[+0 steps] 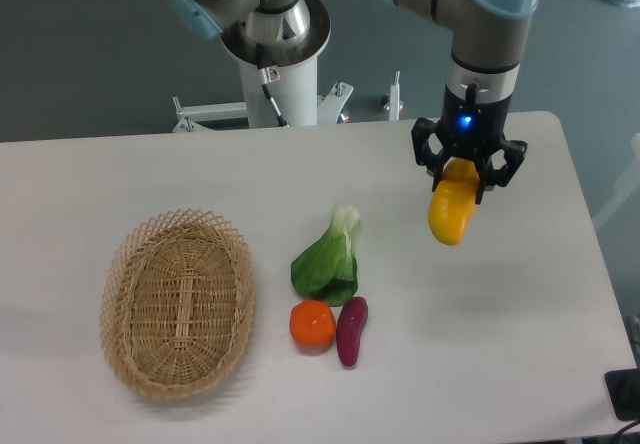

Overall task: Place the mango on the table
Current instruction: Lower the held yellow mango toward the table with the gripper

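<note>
Wicker basket (178, 304) empty; tool (467, 176) grips mango (453, 213).

One fixed view; high, facing the table (150, 174); moderately near

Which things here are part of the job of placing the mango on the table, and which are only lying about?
Part of the job:
- mango, held in the gripper
- table

Only lying about:
- wicker basket
- green leafy vegetable
- round orange fruit
- purple sweet potato
</note>
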